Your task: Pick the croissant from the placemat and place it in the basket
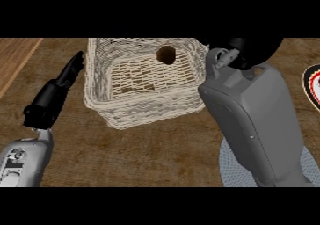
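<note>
Counter (156, 149): dark brown wood grain, flat; a paler plank strip along its far left; it carries everything else.
Right arm (253, 127): smooth grey shell, broad, crossing the view's right side from the lower edge up to the basket's right rim.
Basket (104, 88): pale woven wicker, roughly square with open weave and a thick rolled rim; stiff walls, deep enough to hold the pastry.
Placemat (230, 167): pale grey, round, finely ribbed; mostly hidden under the right arm; no pastry shows on it.
Left hand (62, 85): black, at the view's left beside the basket's left wall; fingers straight and together, holding nothing; resting.
Right hand (250, 50): black, at the basket's far right corner; largely hidden by its own wrist, so I cannot tell whether it holds anything.
Plate (315, 88): red, white and black rim at the right edge; cut off.
Croissant (166, 54): small dark brown oval over the basket's far side, apart from the right hand; seemingly in the air or against the far wall, I cannot tell which.
Handling, as a guess: light, soft, flaky, easily crushed; best taken across its thick middle; not slippery.
</note>
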You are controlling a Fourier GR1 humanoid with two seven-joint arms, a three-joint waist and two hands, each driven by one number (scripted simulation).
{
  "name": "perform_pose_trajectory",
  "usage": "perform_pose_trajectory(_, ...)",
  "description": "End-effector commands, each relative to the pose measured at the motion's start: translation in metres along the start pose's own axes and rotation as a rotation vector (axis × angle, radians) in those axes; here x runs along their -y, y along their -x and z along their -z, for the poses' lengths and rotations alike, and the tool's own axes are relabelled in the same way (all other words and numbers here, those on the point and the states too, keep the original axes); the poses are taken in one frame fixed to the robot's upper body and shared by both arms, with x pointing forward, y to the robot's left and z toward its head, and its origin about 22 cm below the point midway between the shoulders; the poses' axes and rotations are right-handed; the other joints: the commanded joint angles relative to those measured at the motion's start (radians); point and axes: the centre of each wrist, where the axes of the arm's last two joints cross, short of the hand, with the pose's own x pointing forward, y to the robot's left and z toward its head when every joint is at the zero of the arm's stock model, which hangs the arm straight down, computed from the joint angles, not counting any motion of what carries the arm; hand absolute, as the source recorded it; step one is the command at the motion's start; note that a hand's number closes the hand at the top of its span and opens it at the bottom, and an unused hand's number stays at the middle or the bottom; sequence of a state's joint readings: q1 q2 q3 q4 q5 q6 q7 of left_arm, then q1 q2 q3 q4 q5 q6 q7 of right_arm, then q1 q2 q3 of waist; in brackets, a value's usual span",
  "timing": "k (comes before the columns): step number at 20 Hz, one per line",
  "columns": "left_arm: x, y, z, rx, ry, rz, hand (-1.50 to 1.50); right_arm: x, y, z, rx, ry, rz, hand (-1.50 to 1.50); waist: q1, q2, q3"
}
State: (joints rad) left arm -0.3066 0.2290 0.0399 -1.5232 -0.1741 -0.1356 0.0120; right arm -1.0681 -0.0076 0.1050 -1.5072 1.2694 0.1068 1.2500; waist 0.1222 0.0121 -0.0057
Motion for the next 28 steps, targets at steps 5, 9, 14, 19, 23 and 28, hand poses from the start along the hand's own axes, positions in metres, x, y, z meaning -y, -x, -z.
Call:
perform_pose_trajectory(5,-0.002,0.0,0.001,-0.005,0.009,0.007,0.0,-0.029,-0.024,0.031,-0.32,-0.144,-0.216,1.5,-0.006,-0.009,-0.002)
perform_pose_trajectory(9,-0.005,0.011,0.0,-0.038,-0.018,0.008,0.0,-0.038,-0.033,0.039,-0.34,-0.169,-0.317,1.5,-0.035,-0.012,-0.002)
perform_pose_trajectory(14,0.0,0.009,0.002,-0.01,-0.003,-0.002,0.0,-0.048,-0.05,0.042,-0.337,-0.259,-0.358,-1.5,-0.014,-0.008,-0.001)
perform_pose_trajectory(19,-0.004,0.009,-0.002,-0.021,-0.024,0.01,0.0,-0.039,-0.067,0.045,-0.346,-0.347,-0.254,-1.5,-0.029,-0.016,0.001)
perform_pose_trajectory(23,0.006,0.009,-0.006,-0.023,-0.025,0.01,0.0,-0.039,-0.081,0.036,-0.321,-0.276,-0.149,-1.5,-0.031,-0.016,0.002)
perform_pose_trajectory(28,-0.003,0.021,-0.009,-0.054,-0.043,-0.011,0.0,-0.01,-0.093,0.031,-0.293,-0.1,0.137,-1.5,-0.058,-0.012,0.002)
